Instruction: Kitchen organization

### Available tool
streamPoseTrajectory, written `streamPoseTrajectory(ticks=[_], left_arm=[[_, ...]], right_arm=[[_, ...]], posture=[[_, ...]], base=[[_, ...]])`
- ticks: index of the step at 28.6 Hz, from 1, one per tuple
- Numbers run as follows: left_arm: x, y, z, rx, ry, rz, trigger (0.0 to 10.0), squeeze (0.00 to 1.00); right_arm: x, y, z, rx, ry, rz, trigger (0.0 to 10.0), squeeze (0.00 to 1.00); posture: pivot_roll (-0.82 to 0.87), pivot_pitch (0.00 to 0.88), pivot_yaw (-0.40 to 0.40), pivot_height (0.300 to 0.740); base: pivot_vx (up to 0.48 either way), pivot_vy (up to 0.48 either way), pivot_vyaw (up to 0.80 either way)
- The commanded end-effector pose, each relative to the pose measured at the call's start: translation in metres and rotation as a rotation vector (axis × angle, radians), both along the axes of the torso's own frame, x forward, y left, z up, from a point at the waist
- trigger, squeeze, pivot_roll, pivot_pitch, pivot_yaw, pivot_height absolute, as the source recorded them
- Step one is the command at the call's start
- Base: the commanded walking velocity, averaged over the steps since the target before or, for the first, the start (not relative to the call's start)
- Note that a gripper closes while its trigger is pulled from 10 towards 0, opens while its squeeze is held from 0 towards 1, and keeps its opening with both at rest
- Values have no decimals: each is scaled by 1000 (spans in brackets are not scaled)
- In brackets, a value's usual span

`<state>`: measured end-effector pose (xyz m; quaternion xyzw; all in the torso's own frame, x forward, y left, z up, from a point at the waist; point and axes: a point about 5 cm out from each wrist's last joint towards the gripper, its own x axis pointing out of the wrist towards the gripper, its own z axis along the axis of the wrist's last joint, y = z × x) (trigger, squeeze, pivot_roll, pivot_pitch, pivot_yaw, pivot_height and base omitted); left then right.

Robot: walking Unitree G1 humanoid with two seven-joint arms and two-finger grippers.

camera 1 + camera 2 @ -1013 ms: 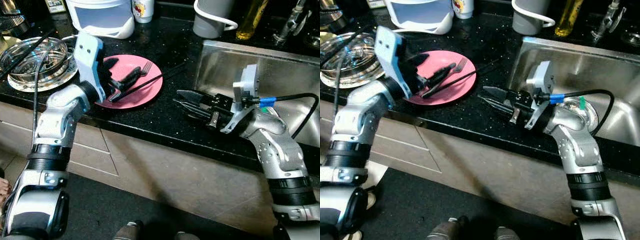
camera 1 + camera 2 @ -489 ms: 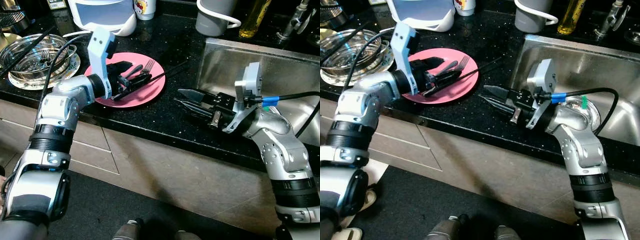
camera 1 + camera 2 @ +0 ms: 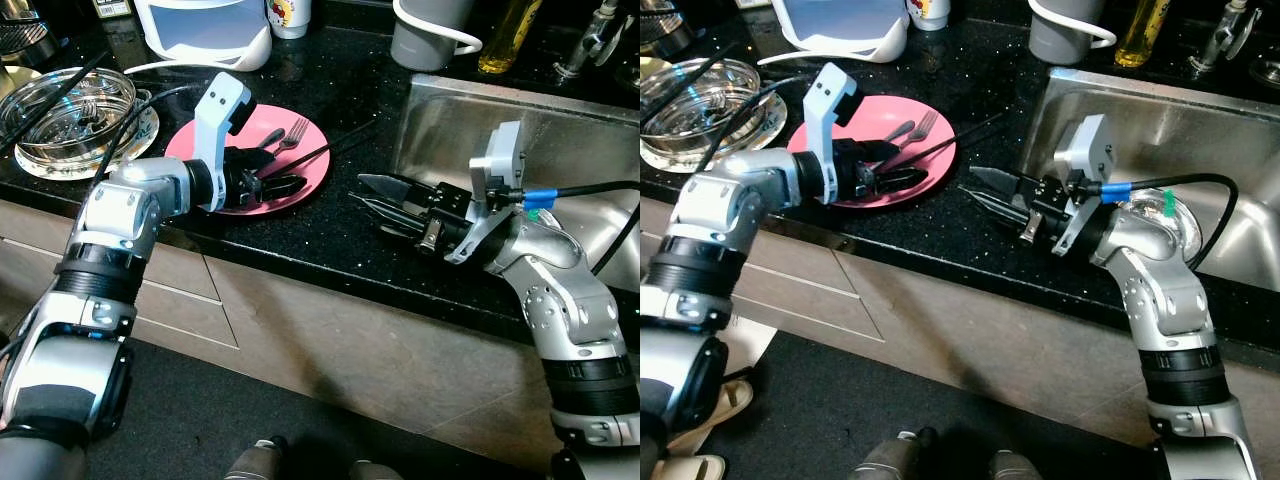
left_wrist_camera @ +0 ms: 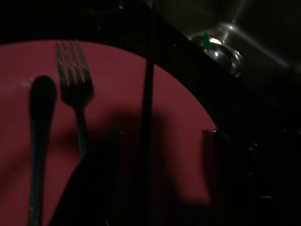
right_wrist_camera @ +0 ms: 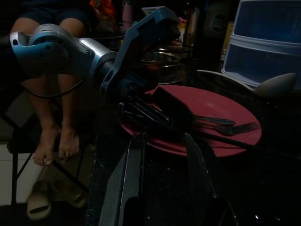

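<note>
A pink plate (image 3: 308, 168) lies on the black counter and holds a fork (image 3: 292, 133), a spoon (image 4: 41, 99) and a long dark chopstick (image 3: 335, 146) that sticks out past its rim. My left gripper (image 3: 287, 186) hovers low over the plate's near side, open, its fingers (image 4: 94, 188) on either side of the chopstick without clamping it. My right gripper (image 3: 360, 191) hangs open just above the counter between the plate and the sink, pointing at the plate, with nothing between its fingers (image 5: 127, 183).
A steel sink (image 3: 560, 150) with a round strainer (image 3: 1165, 215) sits at the right. A steel bowl (image 3: 70, 115) stands at the left. Along the back are a white container (image 3: 205, 30), a grey mug (image 3: 430, 35) and an oil bottle (image 3: 505, 35). A person's bare legs (image 5: 51, 117) are on my side of the counter.
My left wrist has rolled from upright to lying flatter, and its fingers have swung low over the plate's near side. The right arm has hardly moved.
</note>
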<state>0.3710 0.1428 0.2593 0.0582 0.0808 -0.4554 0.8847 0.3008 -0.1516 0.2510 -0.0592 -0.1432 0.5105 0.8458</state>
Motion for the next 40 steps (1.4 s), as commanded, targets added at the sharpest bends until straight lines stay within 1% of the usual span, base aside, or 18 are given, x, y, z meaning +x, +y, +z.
streamPoseTrajectory(ticks=[1, 5, 14, 16, 20, 22, 24, 25, 27, 29, 31, 32, 33, 34, 36, 37, 40], left_arm=[[1, 3, -2, 31, 29, 0, 0, 0], [1, 3, -1, 30, 31, -1, 0, 0], [-3, 4, -9, 57, 103, -12, 0, 0], [-4, 5, -12, 60, 138, -1, 0, 0], [-3, 10, -14, 64, 149, 32, 0, 0], [0, 15, -5, 62, 86, 71, 0, 0], [3, 19, 11, 47, -15, 111, 0, 0], [4, 20, 18, 39, -48, 129, 0, 0], [4, 20, 18, 39, -48, 129, 0, 0], [4, 26, 50, 2, -212, 186, 0, 0], [4, 26, 50, 2, -212, 186, 0, 0], [3, 30, 67, -30, -285, 217, 0, 0], [-1, 31, 84, -69, -364, 216, 0, 0], [-6, 29, 95, -122, -417, 186, 0, 0], [-13, 23, 106, -202, -464, 117, 0, 0], [-13, 23, 106, -202, -464, 117, 0, 0], [-22, 13, 105, -291, -452, 1, 0, 0]], right_arm=[[-2, -2, 5, 8, -21, -9, 10000, 0], [-1, -2, 5, 9, -21, -11, 10000, 0], [1, -5, 8, 20, -30, -44, 10000, 0], [2, -5, 8, 24, -31, -49, 10000, 0], [3, -5, 8, 29, -32, -57, 10000, 0], [4, -5, 8, 38, -35, -66, 10000, 0], [5, -5, 10, 57, -38, -75, 10000, 0], [5, -5, 10, 63, -40, -77, 10000, 0], [5, -5, 10, 63, -40, -77, 10000, 0], [7, -5, 14, 101, -45, -87, 10000, 0], [7, -5, 14, 101, -45, -87, 10000, 0], [7, -5, 15, 117, -45, -92, 10000, 0], [9, -5, 16, 145, -41, -99, 10000, 0], [10, -4, 17, 166, -38, -108, 10000, 0], [12, -3, 19, 196, -34, -126, 10000, 0], [12, -3, 19, 196, -34, -126, 10000, 0], [19, -4, 23, 261, -19, -188, 10000, 0]], posture=[[-29, 164, -10, 740], [-29, 164, -10, 740], [-25, 170, -4, 740], [-22, 169, -4, 740], [-20, 168, -4, 740], [-18, 166, -4, 740], [-15, 164, -2, 740], [-15, 164, -3, 740], [-15, 164, -3, 740], [-12, 160, -2, 740], [-12, 160, -2, 740], [-9, 156, -2, 740], [-8, 155, -2, 740], [-5, 152, -2, 740], [-5, 149, 0, 740], [-5, 149, 0, 740], [-6, 146, 3, 740]], base=[[0, 0, 0], [0, 0, 0], [0, 0, 0], [0, 0, 0], [0, 0, 0], [0, 0, 0], [0, 0, 0], [0, 0, 0], [0, 0, 0], [0, 0, 0], [0, 0, 0], [0, 0, 0], [0, 0, 0], [0, 0, 0], [0, 0, 0], [0, 0, 0], [0, 0, 0]])
